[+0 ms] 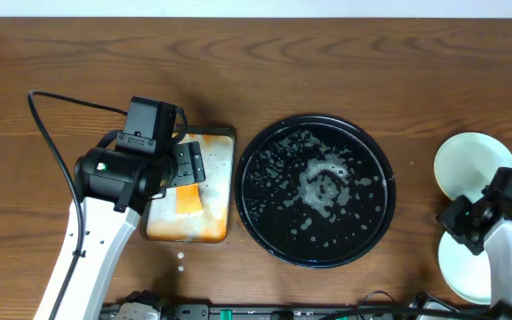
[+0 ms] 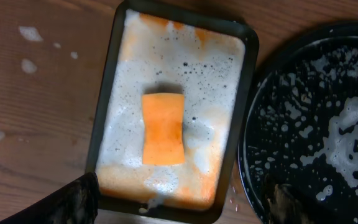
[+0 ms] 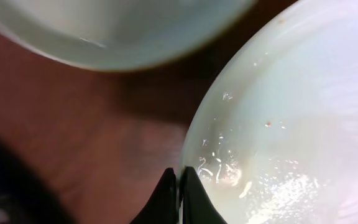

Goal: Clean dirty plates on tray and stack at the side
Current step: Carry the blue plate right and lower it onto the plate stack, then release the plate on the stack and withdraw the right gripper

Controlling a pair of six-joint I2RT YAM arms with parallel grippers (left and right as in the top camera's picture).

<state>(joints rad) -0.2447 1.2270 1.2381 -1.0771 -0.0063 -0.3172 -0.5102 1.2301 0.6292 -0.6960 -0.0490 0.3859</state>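
The round black tray (image 1: 376,227) holds only foam and water, no plates; its rim also shows in the left wrist view (image 2: 248,155). Two pale plates lie on the wood at the far right: one farther back (image 1: 469,160) (image 3: 123,31), one nearer the front (image 1: 460,267) (image 3: 303,118), wet with suds. A third plate does not show on its own. My right gripper (image 1: 462,222) (image 3: 179,180) is pinched shut on the left rim of the nearer plate. My left gripper (image 1: 188,167) (image 2: 179,208) is open and empty, above the rectangular tray.
A small rectangular tray (image 1: 220,227) (image 2: 107,112) full of orange-stained foam sits left of the black tray, with an orange sponge (image 1: 188,199) (image 2: 163,129) lying in it. Foam drops (image 1: 180,258) dot the wood near it. Cables run along the front edge.
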